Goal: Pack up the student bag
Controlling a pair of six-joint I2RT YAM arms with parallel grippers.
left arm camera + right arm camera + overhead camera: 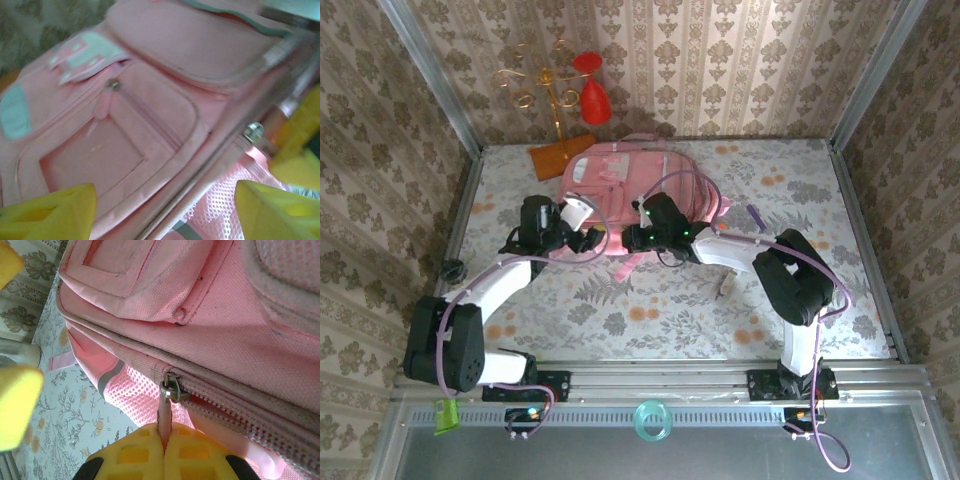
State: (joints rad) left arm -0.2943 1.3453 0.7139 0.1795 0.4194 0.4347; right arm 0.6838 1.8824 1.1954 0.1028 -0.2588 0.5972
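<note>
The student bag (pixel 630 180) is a large pink backpack lying flat at the back middle of the table. My right gripper (pixel 165 440) is shut on the pink pull tab (pixel 164 420) of the zipper slider (pixel 171 389), at the bag's near edge beside the mesh side pocket (pixel 135 395). Seen from above, the right gripper (pixel 632 238) sits at the bag's near side. My left gripper (pixel 165 215) stands open over the same edge of the student bag (pixel 150 125), its yellow fingers (pixel 50 212) apart and holding nothing. From above, the left gripper (pixel 582 238) is just left of the right one.
A gold stand with red pieces (pixel 560 85) and a brown flat item (pixel 558 157) are behind the bag. A purple pen (pixel 756 216) and a small white object (pixel 725 285) lie to the right. A teal ring (pixel 652 421) rests below the rail.
</note>
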